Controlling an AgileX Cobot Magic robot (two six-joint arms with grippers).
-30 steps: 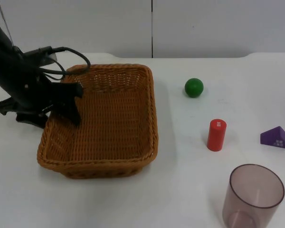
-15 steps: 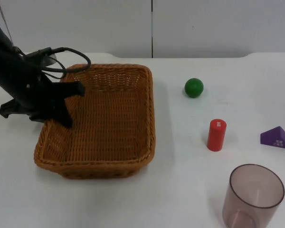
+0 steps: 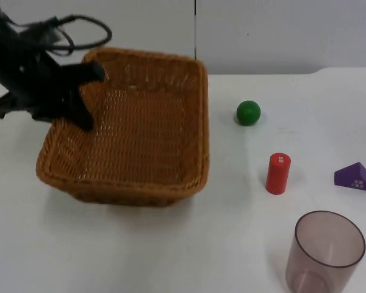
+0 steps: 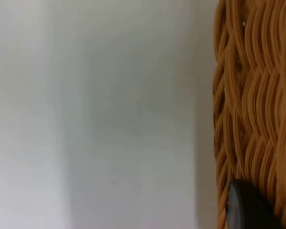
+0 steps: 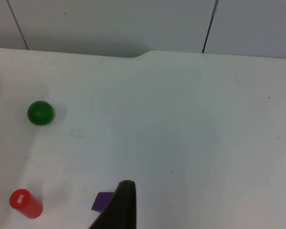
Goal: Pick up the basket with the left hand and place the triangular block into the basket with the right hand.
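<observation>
1 woven orange-brown wicker basket (image 3: 134, 131) is held in the air above the left part of the white table top (image 3: 171, 250), tilted, with its far rim raised toward the grey partition wall (image 3: 262, 30). The left gripper (image 3: 79, 97) is clamped on the basket's left wall, 1 finger inside and the rest of the arm outside. The left wrist view shows the wicker weave (image 4: 255, 109) close up beside bare table, with a black fingertip (image 4: 245, 210) pressed against the weave.

To the right of the basket, apart from it, lies a small green ball (image 3: 248, 113), nearer the table's far edge. Further right and closer to the near edge stands a red cylinder block (image 3: 278, 173), upright. Near the near-right corner stands a translucent brownish plastic cup (image 3: 326, 250), upright and open at the top. The purple triangular block (image 3: 355, 177) lies on the table at its right edge, well apart from the basket.

The right wrist view looks over the ball (image 5: 40, 113), the red cylinder (image 5: 25, 203) and the purple block (image 5: 104, 201), with the right gripper's black fingertip (image 5: 121, 205) above them; I cannot tell how its fingers stand.
</observation>
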